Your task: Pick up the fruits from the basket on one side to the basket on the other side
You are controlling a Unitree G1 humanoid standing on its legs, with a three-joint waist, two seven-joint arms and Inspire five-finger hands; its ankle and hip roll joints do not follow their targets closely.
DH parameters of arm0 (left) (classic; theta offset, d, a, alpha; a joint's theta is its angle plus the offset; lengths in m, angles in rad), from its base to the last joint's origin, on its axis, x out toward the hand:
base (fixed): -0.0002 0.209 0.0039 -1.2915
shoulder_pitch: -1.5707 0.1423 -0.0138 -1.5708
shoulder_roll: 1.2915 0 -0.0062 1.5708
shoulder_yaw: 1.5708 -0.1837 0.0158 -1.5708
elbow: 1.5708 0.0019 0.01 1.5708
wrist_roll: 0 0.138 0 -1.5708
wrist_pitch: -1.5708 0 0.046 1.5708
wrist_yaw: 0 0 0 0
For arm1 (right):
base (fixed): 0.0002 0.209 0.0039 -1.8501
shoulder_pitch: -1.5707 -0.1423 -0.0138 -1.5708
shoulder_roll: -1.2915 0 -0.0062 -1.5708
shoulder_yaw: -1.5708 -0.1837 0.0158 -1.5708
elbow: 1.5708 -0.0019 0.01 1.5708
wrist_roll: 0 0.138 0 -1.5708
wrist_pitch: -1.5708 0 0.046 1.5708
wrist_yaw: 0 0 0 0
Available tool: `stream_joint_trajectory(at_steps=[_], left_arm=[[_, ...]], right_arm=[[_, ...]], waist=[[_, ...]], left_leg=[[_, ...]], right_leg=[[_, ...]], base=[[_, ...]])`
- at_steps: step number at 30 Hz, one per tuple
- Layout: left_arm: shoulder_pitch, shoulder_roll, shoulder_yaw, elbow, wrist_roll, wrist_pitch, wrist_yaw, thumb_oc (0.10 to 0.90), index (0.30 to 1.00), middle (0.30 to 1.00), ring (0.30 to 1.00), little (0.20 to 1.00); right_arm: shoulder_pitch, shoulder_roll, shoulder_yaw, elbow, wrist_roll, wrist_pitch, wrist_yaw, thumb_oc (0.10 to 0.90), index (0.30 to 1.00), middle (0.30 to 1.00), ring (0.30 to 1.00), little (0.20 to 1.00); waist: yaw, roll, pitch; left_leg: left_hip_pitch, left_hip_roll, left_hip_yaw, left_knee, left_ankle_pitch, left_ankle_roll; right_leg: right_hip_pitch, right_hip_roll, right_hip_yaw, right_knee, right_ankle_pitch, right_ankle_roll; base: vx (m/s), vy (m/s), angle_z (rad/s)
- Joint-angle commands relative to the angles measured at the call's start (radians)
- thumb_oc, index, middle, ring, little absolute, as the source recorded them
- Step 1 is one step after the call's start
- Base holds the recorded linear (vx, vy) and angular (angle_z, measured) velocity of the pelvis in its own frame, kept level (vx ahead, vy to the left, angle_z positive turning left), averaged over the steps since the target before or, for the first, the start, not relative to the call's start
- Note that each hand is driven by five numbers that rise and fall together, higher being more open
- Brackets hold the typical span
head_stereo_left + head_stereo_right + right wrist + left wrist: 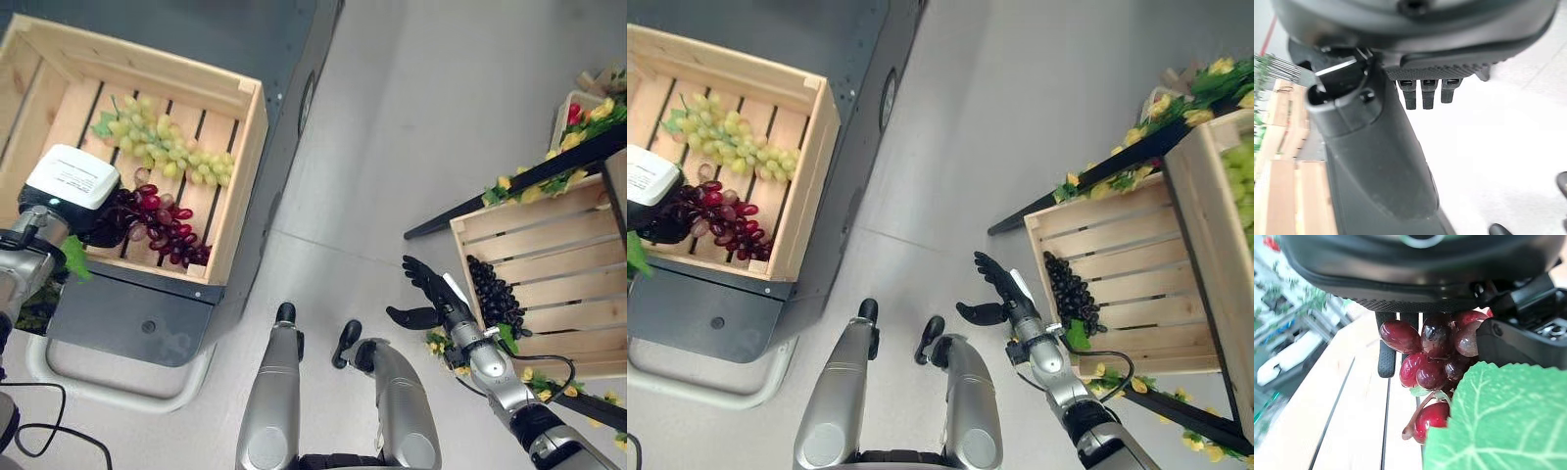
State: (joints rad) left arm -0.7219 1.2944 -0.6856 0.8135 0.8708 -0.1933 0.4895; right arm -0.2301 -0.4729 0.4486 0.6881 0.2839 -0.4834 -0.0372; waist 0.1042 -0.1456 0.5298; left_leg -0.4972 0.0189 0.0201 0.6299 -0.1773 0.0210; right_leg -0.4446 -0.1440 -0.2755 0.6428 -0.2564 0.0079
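Grapes are the cargo here. In the left crate (245,147), the left hand (1400,340) sits at the near edge with its fingers curled round the red grape bunch (157,227), which lies on the slats; a green grape bunch (162,147) lies toward the far edge. This looks like the pickup step. Next, lift clear and carry across. Beside the right crate (1136,284), which holds black grapes (1070,292), the right hand (997,286) hangs spread and empty.
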Motion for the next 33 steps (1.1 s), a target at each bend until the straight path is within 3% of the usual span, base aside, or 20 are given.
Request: stream_joint_trajectory(at_steps=[1,9,15,22,27,30,33], left_arm=[[-0.005,0.113,0.191,-0.047,-0.03,0.044,0.079,0.4,0.3,0.3,0.3,0.3],[0.046,0.147,0.256,-0.07,-0.032,0.017,0.116,0.4,0.3,0.3,0.3,0.3],[0.042,0.181,0.274,-0.092,-0.024,-0.015,0.158,0.4,0.3,0.3,0.3,0.3],[0.01,0.209,0.253,-0.148,-0.027,-0.061,0.24,0.4,0.3,0.3,0.3,0.3],[-0.042,0.23,0.231,-0.206,-0.085,-0.062,0.308,0.4,0.3,0.3,0.3,0.3],[-0.12,0.203,0.177,-0.204,-0.089,-0.066,0.343,0.4,0.3,0.3,0.3,0.3],[-0.285,0.169,0.034,-0.192,-0.083,-0.069,0.378,0.4,0.3,0.3,0.3,0.3]], right_arm=[[0.043,-0.075,-0.083,-0.102,0.017,-0.018,-0.007,0.8,0.9,0.9,0.9,0.9],[0.074,-0.07,-0.087,-0.117,-0.002,0.004,-0.016,0.8,0.9,0.9,0.9,0.9],[0.085,-0.054,-0.074,-0.153,0.002,-0.005,0.004,0.8,0.9,0.9,0.9,0.9],[0.087,-0.04,-0.033,-0.262,0.017,0.027,-0.007,0.8,0.9,0.9,0.9,0.9],[0.071,-0.056,0.0,-0.404,0.007,0.045,-0.034,0.8,0.9,0.9,0.9,0.9],[0.007,-0.085,0.031,-0.482,0.065,0.097,0.041,0.8,0.9,0.9,0.9,0.9],[-0.082,-0.112,0.065,-0.511,0.149,0.137,0.104,0.8,0.9,0.9,0.9,0.9]], waist=[[-0.005,0.128,-0.036],[-0.023,0.178,-0.106],[-0.026,0.193,-0.155],[-0.029,0.206,-0.244],[-0.028,0.215,-0.318],[-0.024,0.218,-0.373],[-0.018,0.215,-0.408]], left_leg=[[0.161,-0.055,0.039,-0.141,-0.025,0.064],[0.254,-0.067,0.052,-0.197,-0.026,0.074],[0.309,-0.076,0.051,-0.252,-0.018,0.078],[0.4,-0.094,0.033,-0.375,0.015,0.067],[0.459,-0.099,0.008,-0.476,0.059,0.045],[0.488,-0.101,-0.018,-0.538,0.089,0.029],[0.512,-0.098,-0.031,-0.59,0.114,0.014]], right_leg=[[0.112,-0.036,0.004,-0.031,0.097,0.044],[0.177,-0.042,0.035,-0.073,0.127,0.069],[0.213,-0.039,0.047,-0.114,0.158,0.09],[0.294,-0.013,0.059,-0.247,0.194,0.102],[0.365,0.029,0.062,-0.382,0.204,0.087],[0.417,0.054,0.061,-0.482,0.207,0.07],[0.458,0.069,0.055,-0.558,0.21,0.059]], base=[[0.09,0.027,-0.2],[0.07,0.014,-0.14],[0.05,-0.047,-0.09],[0.06,-0.091,-0.04],[0.07,-0.113,0.02],[0.07,-0.122,-0.05],[0.06,-0.118,0.0]])
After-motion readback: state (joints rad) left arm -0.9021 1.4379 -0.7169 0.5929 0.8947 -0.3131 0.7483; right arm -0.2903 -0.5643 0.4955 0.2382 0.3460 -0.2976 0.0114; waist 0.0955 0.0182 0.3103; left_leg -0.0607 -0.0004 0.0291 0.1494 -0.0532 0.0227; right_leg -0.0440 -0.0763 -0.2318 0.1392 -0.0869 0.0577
